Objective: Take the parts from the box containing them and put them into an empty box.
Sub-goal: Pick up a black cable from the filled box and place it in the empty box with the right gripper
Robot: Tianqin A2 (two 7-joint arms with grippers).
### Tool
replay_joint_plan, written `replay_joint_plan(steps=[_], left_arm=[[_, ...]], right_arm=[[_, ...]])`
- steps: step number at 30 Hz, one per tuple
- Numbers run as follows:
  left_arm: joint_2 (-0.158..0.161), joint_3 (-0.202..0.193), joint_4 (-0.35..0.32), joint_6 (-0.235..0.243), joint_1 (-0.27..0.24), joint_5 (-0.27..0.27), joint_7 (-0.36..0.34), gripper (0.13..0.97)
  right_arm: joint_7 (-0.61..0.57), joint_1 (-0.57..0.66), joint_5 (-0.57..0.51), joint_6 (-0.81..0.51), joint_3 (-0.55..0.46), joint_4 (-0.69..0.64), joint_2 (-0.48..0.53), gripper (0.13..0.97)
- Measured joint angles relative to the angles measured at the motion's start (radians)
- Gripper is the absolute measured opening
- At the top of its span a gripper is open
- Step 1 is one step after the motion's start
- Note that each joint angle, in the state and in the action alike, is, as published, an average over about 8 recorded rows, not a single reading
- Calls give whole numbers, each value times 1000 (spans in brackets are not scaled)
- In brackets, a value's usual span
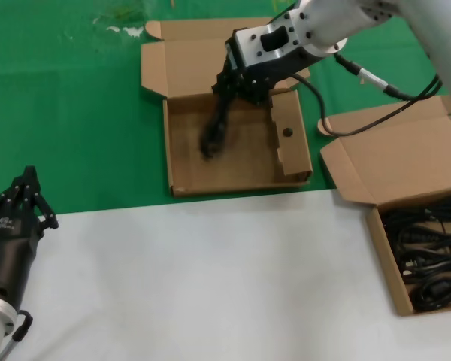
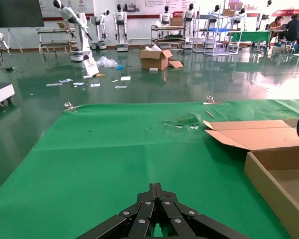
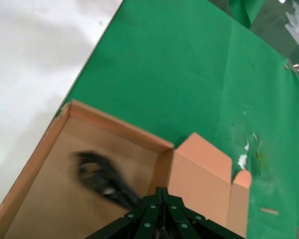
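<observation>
Robotics lab — humanoid robots (image 2: 120, 20) on stands

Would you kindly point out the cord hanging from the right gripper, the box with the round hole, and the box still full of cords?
power cord (image 1: 213, 138), head view, its blurred lower end.
empty box (image 1: 288, 132), head view, holed side flap.
full box (image 1: 386, 263), head view, left wall.

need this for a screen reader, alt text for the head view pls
The right pincer dangles a black power cord over the empty box on green cloth. A second box at far right holds more cords; the left pincer waits near the left edge.
</observation>
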Motion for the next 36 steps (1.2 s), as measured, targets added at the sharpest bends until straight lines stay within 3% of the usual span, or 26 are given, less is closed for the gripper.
replay_joint_plan(steps=[9, 19, 36], left_arm=[[0, 0, 0, 0, 0, 0, 0, 140], [0, 0, 0, 0, 0, 0, 0, 140], [0, 0, 0, 0, 0, 0, 0, 140]], right_arm=[[-122, 35, 38, 75, 15, -220, -89, 140], [-170, 53, 66, 119, 20, -331, -127, 140], [13, -41, 29, 69, -18, -45, -34, 140]])
